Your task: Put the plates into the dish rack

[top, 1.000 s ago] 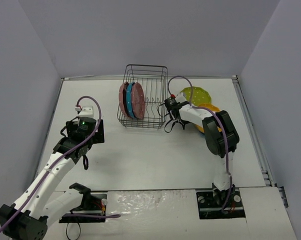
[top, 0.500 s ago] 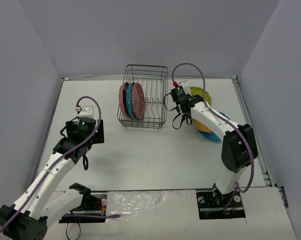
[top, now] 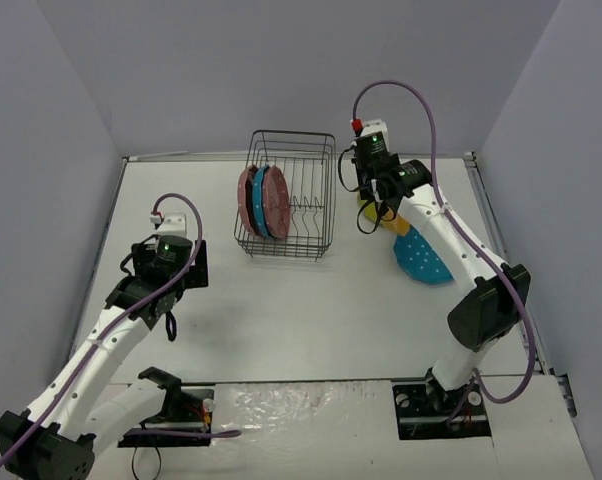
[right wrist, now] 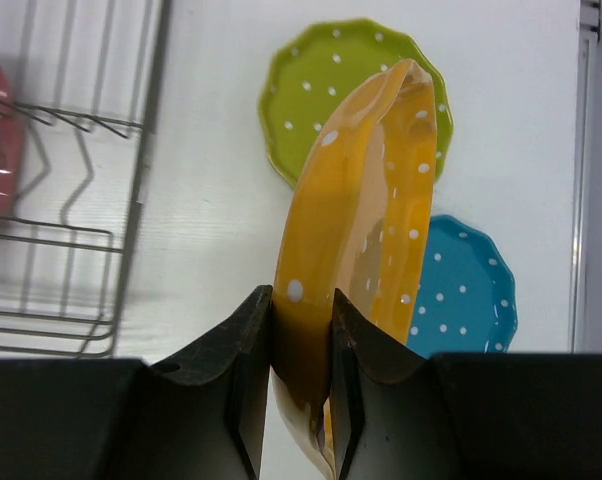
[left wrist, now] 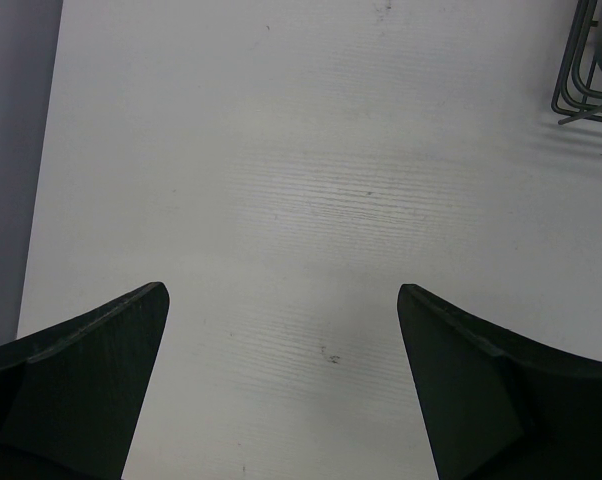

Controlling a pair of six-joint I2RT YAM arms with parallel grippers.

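Whereas a second ago the right gripper [right wrist: 301,330] sat low beside the dish rack [top: 281,250], it now hangs higher, clamping the orange plate [right wrist: 366,230] on edge above the lime green plate [right wrist: 331,90] and a blue plate [right wrist: 461,290]. Inside the rack, two pink plates [top: 274,200] flank a second blue plate [top: 260,200], upright at its left end. The left gripper [left wrist: 281,295] gapes wide over the table [left wrist: 311,150].

no readable text, no labels, no brand marks, no numbers in any view
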